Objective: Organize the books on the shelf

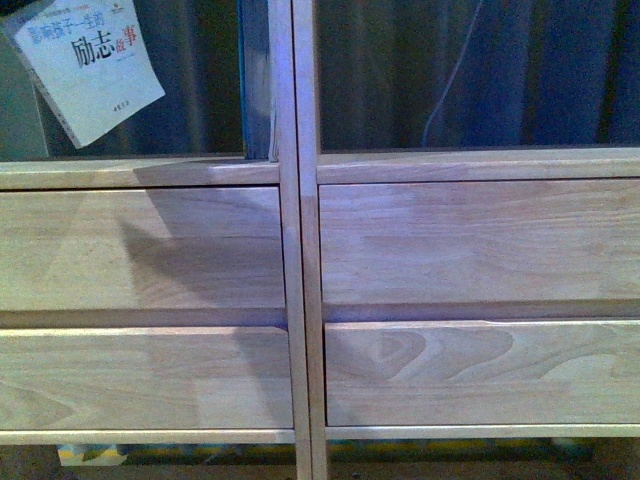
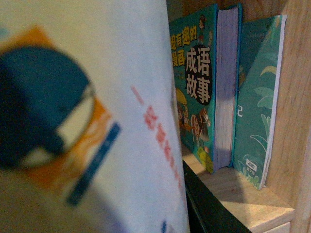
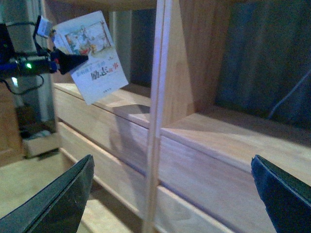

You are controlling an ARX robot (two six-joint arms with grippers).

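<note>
Left of the centre post in the front view, the shelf has an open compartment above two stacked drawer fronts, and two more fronts sit right of the post. Upright books stand edge-on just beside the post in that left compartment. The paperback hangs tilted well left of the post, above the compartment's ledge and in front of its opening; large black characters on its white cover read 励志故事. Only a dark bit of the left gripper shows in this view. From the left wrist, the paperback fills the near side as a blur of white, orange and blue, its red print unreadable. Behind it, a thick teal book marked 成语故事 stands upright on the compartment floor. A thinner teal book with a leaf pattern leans against the wooden side wall. From the right wrist, the left gripper reaches in level from left of the post, clamped on the paperback at its edge, and a green light glows on the arm. The right gripper faces the post with its dark fingers spread wide, holding nothing.
</note>
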